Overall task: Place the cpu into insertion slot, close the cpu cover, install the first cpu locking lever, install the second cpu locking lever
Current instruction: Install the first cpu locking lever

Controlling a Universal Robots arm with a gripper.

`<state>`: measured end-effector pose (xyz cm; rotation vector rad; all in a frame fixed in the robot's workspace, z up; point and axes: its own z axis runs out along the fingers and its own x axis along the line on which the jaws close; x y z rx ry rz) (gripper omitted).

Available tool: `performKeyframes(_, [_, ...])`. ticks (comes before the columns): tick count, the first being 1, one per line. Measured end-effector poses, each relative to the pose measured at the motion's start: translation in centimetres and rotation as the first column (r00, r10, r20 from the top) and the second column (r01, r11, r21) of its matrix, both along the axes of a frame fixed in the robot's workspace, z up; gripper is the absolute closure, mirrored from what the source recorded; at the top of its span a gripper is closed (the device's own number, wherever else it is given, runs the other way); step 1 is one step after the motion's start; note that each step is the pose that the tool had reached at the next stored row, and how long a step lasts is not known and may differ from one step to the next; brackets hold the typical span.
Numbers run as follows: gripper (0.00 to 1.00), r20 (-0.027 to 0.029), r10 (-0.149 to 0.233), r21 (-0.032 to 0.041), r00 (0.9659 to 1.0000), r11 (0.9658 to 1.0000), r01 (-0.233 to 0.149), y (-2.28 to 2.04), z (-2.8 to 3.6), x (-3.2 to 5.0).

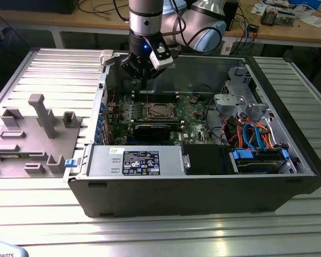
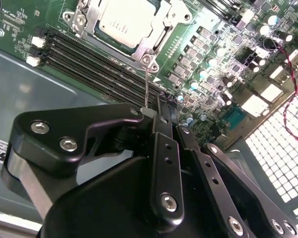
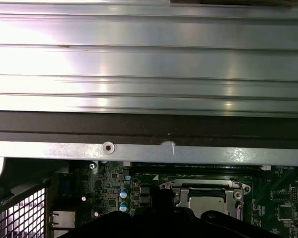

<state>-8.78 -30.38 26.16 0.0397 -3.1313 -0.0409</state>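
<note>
second wrist view shows you the cpu point(image 2: 125, 20) seated in the insertion slot point(image 2: 161, 42), the cpu cover point(image 2: 89, 12) down around it. your gripper point(image 2: 156, 113) pinches a thin locking lever point(image 2: 146, 87) by the socket's corner; levers look unfinished.

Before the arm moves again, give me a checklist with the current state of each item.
1. cpu seated in the insertion slot: ok.
2. cpu cover lying flat over the cpu: ok.
3. fingers of the gripper shut on the tip of the locking lever: ok.
4. That locking lever latched down: not ok, it stands upright off the slot's corner.
5. The other lever latched: cannot tell.
</note>
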Motion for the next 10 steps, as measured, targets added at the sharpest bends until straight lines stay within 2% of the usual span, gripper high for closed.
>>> performKeyframes(10, [0.89, -0.001, 0.0, 0.0, 1.0, 1.0, 0.0, 0.0, -0.09, 0.55])
